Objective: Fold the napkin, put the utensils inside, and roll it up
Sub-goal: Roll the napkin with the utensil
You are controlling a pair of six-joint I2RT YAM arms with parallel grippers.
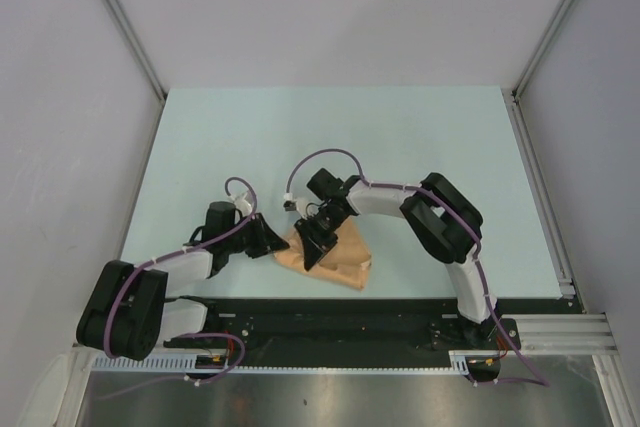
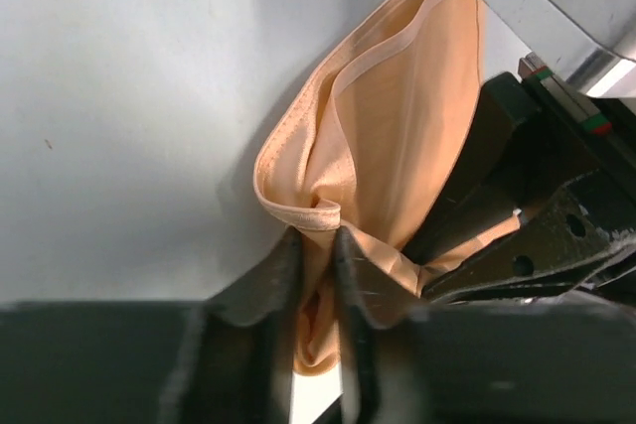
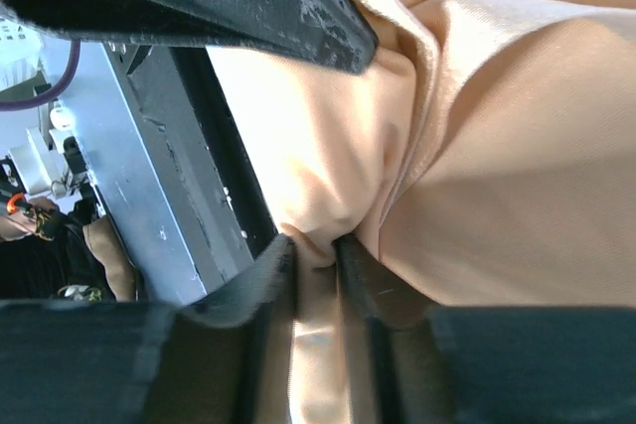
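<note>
Peach-orange cloth with a slight sheen, the napkin (image 1: 338,259) lies bunched near the front edge of the pale green bench (image 1: 330,137), just ahead of the arm bases and between the two arms. It is not flat. From above it reads as a crumpled wedge with layers lapping one another, and the wrist views show hemmed edges lifted and gathered.

The left tool (image 2: 318,237), a pair of dark fingers, is closed on a hemmed corner of the napkin. The fabric puckers where it enters the narrow gap and runs on down between the fingers. The right tool (image 3: 316,243) is likewise clamped on a fold of the same cloth, which creases into the pinch. From above, the two tools stand close together over the left part of the napkin.

Two separate pinch points make sense for soft fabric. Held at one spot it would only drag or swing, while two let an edge be drawn taut and laid over itself. I judge this to be the folding step, early in the task, since no neat fold shows yet.

The utensils are not visible in any view, so I cannot tell where they lie. The likely risks are the slick cloth slipping from a pinch and the crowded tools knocking together.
</note>
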